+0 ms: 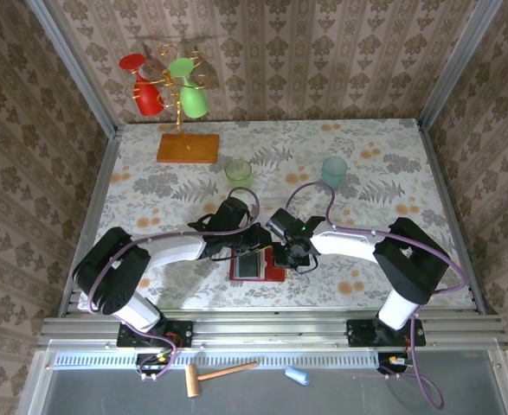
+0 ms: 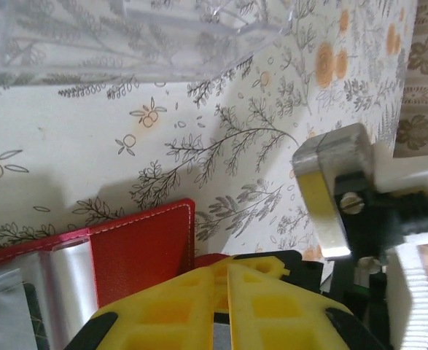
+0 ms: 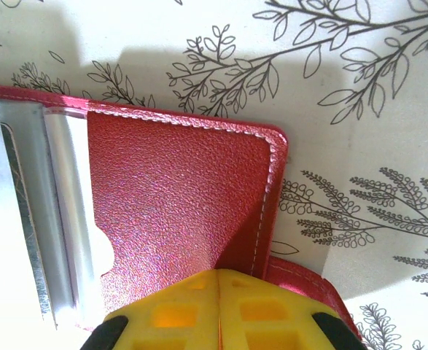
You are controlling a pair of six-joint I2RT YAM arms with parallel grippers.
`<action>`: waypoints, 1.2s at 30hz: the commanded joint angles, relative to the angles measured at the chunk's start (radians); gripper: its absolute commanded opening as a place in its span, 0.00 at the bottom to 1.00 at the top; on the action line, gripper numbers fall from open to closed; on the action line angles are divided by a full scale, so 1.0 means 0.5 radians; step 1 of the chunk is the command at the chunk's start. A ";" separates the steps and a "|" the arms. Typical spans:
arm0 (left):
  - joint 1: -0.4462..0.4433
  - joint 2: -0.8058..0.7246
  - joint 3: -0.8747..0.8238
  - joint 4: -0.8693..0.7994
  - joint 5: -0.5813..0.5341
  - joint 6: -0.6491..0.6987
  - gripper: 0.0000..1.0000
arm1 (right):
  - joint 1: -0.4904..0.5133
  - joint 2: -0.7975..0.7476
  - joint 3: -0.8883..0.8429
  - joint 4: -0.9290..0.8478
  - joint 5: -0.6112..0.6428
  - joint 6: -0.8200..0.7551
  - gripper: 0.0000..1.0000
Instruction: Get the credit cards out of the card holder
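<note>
- Card holder point(image 1: 275, 274) lies open and flat on the floral-print counter point(image 1: 383, 151), at lower centre of the overhead frame, between the two arms.
- Credit cards point(image 1: 254, 264) are in the holder, showing as a blue-grey rectangle framed by the red cover.
- Left hand point(image 1: 252, 245) reaches in from the left and sits at the holder's upper edge. In its own wrist view the yellow fingers point(image 2: 272, 306) are slightly apart over the red cover, with a thin grey sliver showing in the gap.
- Right hand point(image 1: 290, 257) comes in from the right and meets the holder's upper right corner. Its wrist view shows the two yellow fingertips closed against each other at bottom centre, over the red leather flap; whether the flap is caught between them cannot be told.
- That same view shows clear plastic pockets point(image 3: 60, 219) at left and a small red tab point(image 3: 308, 284) at lower right.
- Green cup point(image 1: 238, 169) and teal cup point(image 1: 334, 169) stand above the hands, well apart from the holder.
- Orange wooden base point(image 1: 188, 148) carries a rack with red and green cups at upper left.
</note>
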 commanded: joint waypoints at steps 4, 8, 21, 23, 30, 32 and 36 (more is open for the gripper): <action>0.100 -0.408 -0.097 -0.237 -0.239 0.111 0.14 | -0.001 -0.015 -0.092 -0.178 0.243 -0.078 0.07; 0.160 -0.513 -0.159 -0.306 -0.253 0.129 0.14 | -0.018 -0.069 -0.122 -0.178 0.270 -0.095 0.06; 0.174 -0.402 -0.287 -0.199 -0.108 0.072 0.15 | -0.046 -0.185 -0.097 -0.279 0.249 -0.088 0.08; 0.165 -0.354 -0.292 -0.157 -0.082 0.063 0.15 | -0.046 -0.203 -0.069 -0.275 0.229 -0.079 0.09; 0.092 -0.190 -0.262 -0.026 0.005 0.036 0.14 | -0.046 -0.254 -0.030 -0.199 0.107 -0.025 0.11; 0.062 -0.162 -0.263 0.005 0.005 0.015 0.14 | -0.047 -0.257 -0.025 -0.134 0.073 -0.003 0.11; 0.015 -0.138 -0.287 0.066 0.013 -0.031 0.14 | -0.047 -0.257 -0.022 -0.052 -0.015 0.041 0.12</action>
